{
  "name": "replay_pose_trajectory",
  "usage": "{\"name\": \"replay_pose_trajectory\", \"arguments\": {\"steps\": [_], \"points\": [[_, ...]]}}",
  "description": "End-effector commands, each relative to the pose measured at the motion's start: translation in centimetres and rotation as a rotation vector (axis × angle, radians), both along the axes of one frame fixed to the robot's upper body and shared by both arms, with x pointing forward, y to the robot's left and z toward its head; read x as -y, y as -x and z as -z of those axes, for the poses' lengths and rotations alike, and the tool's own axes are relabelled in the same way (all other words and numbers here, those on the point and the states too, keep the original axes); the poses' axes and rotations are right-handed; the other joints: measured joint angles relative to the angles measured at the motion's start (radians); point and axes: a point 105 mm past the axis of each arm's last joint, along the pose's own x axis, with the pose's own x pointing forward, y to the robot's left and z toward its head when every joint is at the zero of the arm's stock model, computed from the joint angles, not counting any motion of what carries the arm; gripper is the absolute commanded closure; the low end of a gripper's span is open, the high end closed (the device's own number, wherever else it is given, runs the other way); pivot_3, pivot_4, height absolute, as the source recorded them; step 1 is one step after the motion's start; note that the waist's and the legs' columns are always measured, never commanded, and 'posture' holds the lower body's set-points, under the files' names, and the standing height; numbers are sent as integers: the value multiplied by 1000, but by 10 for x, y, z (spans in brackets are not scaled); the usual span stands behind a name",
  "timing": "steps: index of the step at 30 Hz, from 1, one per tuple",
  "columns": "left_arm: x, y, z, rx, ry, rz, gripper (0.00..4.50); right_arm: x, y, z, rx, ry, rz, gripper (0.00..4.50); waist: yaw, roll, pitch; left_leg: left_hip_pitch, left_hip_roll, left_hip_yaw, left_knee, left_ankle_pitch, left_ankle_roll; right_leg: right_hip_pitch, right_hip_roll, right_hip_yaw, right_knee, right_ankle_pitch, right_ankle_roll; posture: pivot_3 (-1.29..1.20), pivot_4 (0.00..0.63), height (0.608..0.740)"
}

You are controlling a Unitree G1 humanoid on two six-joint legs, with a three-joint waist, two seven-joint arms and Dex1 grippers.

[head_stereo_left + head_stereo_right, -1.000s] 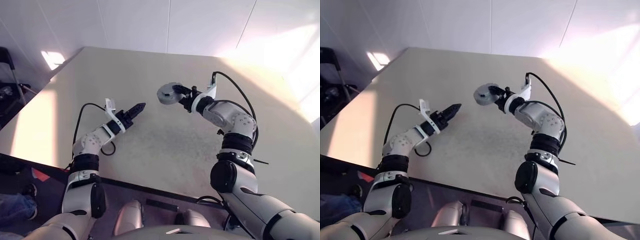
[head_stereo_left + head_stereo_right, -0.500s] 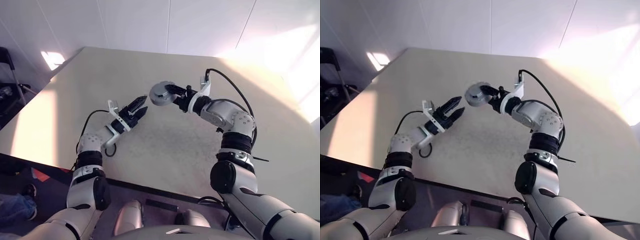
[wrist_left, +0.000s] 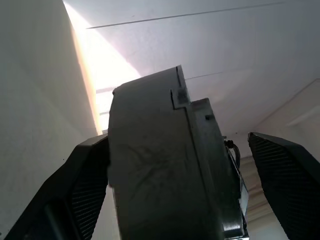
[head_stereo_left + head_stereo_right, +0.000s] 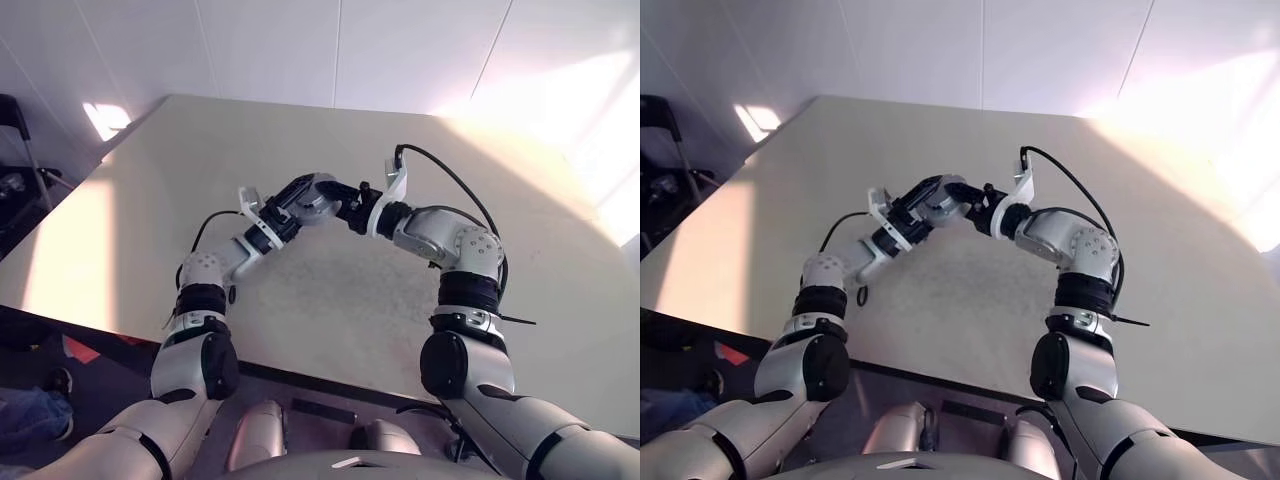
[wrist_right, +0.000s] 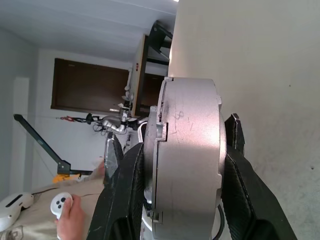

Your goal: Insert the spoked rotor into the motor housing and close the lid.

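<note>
Both of my arms met above the middle of the beige bench (image 4: 520, 300). My right jaws (image 4: 340, 205) were clenched on a grey round metal part (image 4: 317, 196), the closed motor housing as far as I could tell, held by its two flat faces with its rim turned toward me and raised clear of the bench. In the right wrist view the same part (image 5: 187, 160) stood edge-on between my two black fingers (image 5: 125, 200), a seam running round its rim. My left jaws (image 4: 290, 205) were released, spread wide to either side of the part; in the left wrist view its rim (image 3: 160, 170) sat between my two left fingers (image 3: 82, 195), close to one and a little apart from the other. Whether that near finger touched the part I could not tell. Past the bench edge, in the right wrist view, a person's hand (image 5: 70, 220) held a white controller (image 5: 61, 202)
</note>
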Motion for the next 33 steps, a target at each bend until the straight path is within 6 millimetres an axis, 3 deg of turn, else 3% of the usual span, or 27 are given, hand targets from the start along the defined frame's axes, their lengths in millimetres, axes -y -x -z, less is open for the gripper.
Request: {"name": "replay_pose_trajectory", "arguments": {"steps": [1, 7, 15, 22, 27, 30, 33], "points": [[0, -3, -5, 22, -4, -7, 394, 1, 1, -28, 108, -56, 8, 2420, 0, 0, 0, 0, 0, 0, 0, 0, 0, 0, 0, 0, 0, 0, 0, 0, 0, 740], [-5, -4, 0, 11, -10, -26, 2062, 8, -3, -21, 85, -42, 39, 2420, 2, 0, 0, 0, 0, 0, 0, 0, 0, 0, 0, 0, 0, 0, 0, 0, 0, 740], [-7, -4, 7, -6, -45, -39, 2086, 13, -10, -17, 104, 9, 87, 2420, 1, 0, 0, 0, 0, 0, 0, 0, 0, 0, 0, 0, 0, 0, 0, 0, 0, 740], [-9, -4, 10, -2, -67, -43, 2086, 31, -26, -18, 190, 131, 257, 83, 2, 0, 0, 0, 0, 0, 0, 0, 0, 0, 0, 0, 0, 0, 1, 0, 0, 740], [-13, -6, 12, 2, -94, -72, 2086, 40, -33, -16, 195, 136, 329, 83, 1, 0, 0, 0, 0, 0, 1, 0, 0, 0, 0, 0, 0, 1, 1, 0, 0, 740], [-39, -19, 15, 12, -176, -222, 2086, 43, -34, -14, 201, 155, 338, 83, -2, 0, 0, 0, 0, 0, 1, 0, 0, 0, 0, 0, 0, 0, 1, 0, 0, 740], [-97, -36, 16, -57, -212, -472, 2086, 45, -33, -10, 193, 158, 337, 83, -10, 0, 0, 1, 0, 0, 1, 0, 0, 0, 0, 0, 0, 1, 1, 0, 0, 740]]}}
